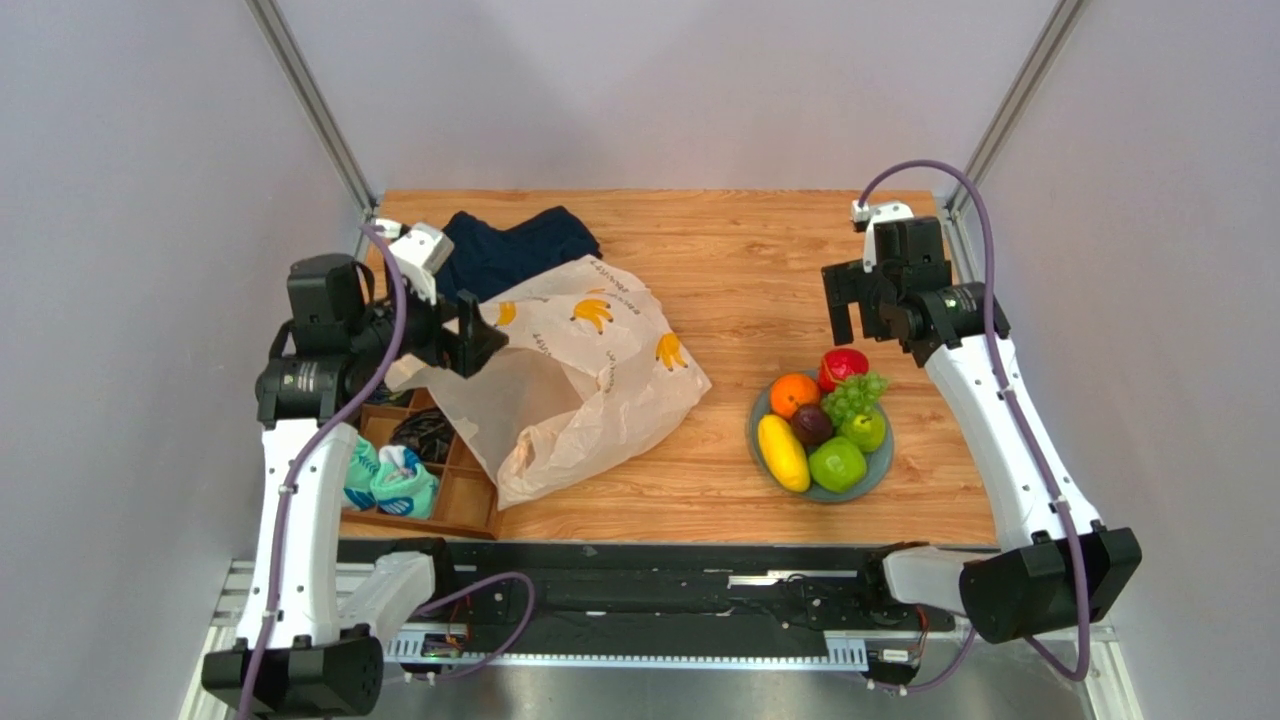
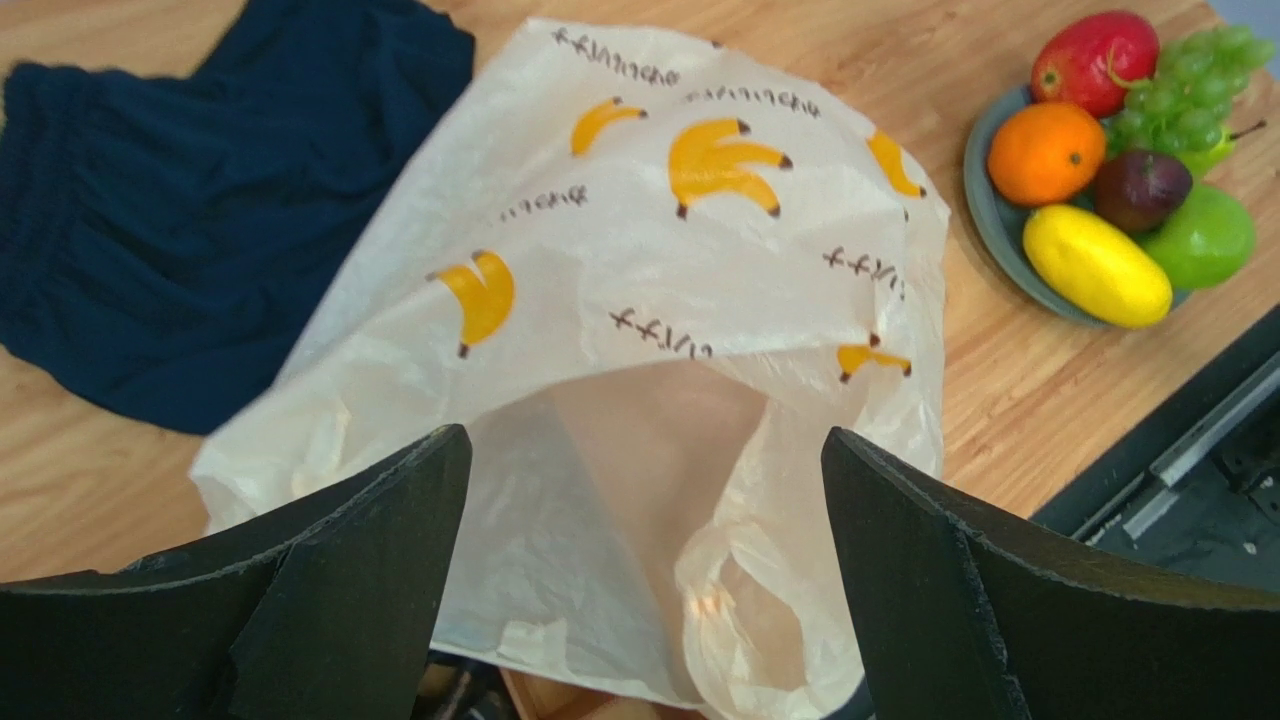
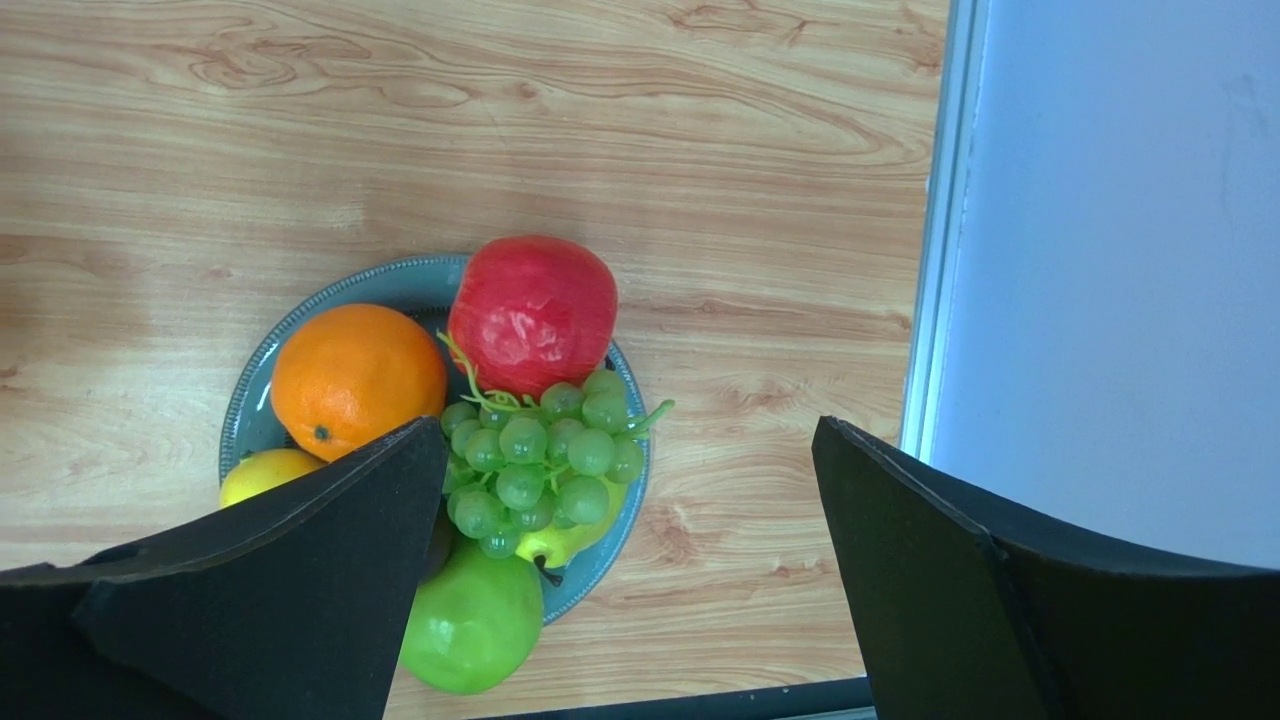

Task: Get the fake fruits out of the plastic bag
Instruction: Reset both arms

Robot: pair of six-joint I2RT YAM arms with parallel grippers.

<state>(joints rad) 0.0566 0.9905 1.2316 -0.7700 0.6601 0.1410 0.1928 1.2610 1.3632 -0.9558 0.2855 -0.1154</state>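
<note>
Plastic bag (image 1: 579, 383) sprawls crumpled at centre left of the top view, its slack mouth showing no fruit inside. It faces the left gripper (image 2: 643, 443), whose jaws stand spread and empty. At centre right, well apart, a grey plate (image 3: 248, 393) holds the fake fruits (image 1: 824, 428). The right gripper (image 3: 628, 428) hovers above them, likewise released, so unloading appears finished.

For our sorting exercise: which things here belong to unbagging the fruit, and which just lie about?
Job: thin cream plastic bag with banana prints; glossy plastic fruits, on a grey-blue plate.
Lying about: dark navy cloth; rolled teal socks; wooden divided tray.
</note>
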